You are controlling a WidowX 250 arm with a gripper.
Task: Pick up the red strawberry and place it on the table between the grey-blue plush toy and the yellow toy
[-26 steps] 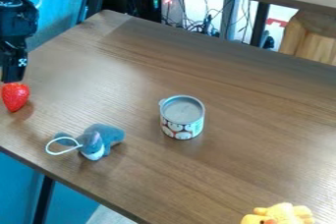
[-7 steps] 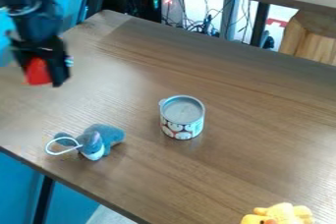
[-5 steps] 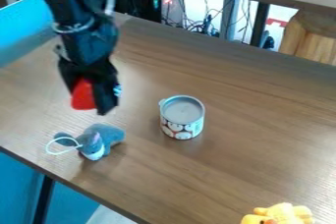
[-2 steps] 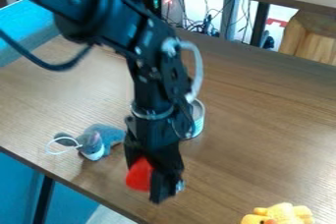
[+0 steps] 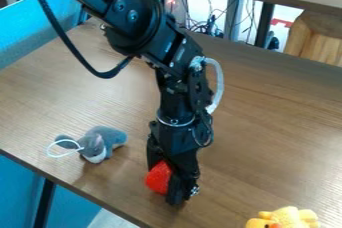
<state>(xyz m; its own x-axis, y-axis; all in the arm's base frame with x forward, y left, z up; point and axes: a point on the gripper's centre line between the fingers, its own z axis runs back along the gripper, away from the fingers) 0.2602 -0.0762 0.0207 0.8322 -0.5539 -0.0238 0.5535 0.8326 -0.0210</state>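
- In the camera view, I have the arm [image 5: 180,54] coming down from the upper left, with the black gripper [image 5: 164,186] hanging low near the front edge of the table [image 5: 267,122].
- My gripper is closed around the red strawberry [image 5: 158,177]; I see it pinched between the two fingers, bulging out on the image-left side.
- The strawberry's longer side runs roughly up and down, close to the line of the fingers and leaning a little. I can't make out which way its narrow tip points.
- So the strawberry sits right at the fingertips, with the arm's wrist above it. I can't tell whether its underside touches the wood or hangs just over it.
- The grey-blue plush toy [image 5: 101,143] lies image-left of my gripper and a little farther from the camera, apart from it. The yellow toy [image 5: 286,218] lies image-right and nearer the camera, at the bottom edge.
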